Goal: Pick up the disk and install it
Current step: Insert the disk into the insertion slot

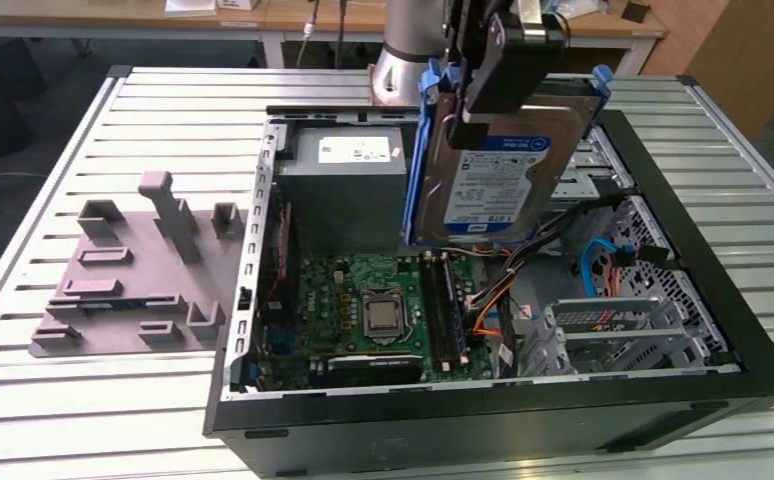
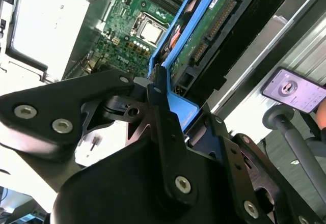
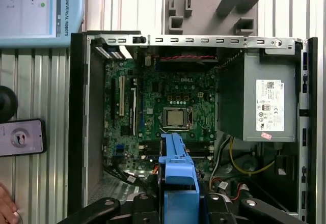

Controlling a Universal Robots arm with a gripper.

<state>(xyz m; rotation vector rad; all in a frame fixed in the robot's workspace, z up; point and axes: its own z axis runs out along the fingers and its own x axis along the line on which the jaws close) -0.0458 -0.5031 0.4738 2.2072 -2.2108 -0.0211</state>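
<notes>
The disk (image 1: 497,172), a silver drive with a white-and-blue label in a blue carrier, hangs upright above the open computer case (image 1: 494,400), over its right half in the exterior view. My gripper (image 1: 483,100) is shut on the disk's upper end. In the second wrist view the black fingers (image 2: 159,113) clamp the blue carrier, and the drive's green circuit side (image 2: 204,35) faces sideways. The first wrist view has the carrier's edge (image 3: 178,170) sticking out from the gripper (image 3: 178,206) over the case interior.
Inside the case lie the motherboard (image 1: 374,310), a grey power supply box (image 1: 347,185), cables and a metal drive cage (image 1: 621,325). A grey plastic fixture (image 1: 134,270) sits on the slatted table to the exterior view's left. A phone (image 3: 20,137) and a person's hand (image 3: 5,211) are beside the case.
</notes>
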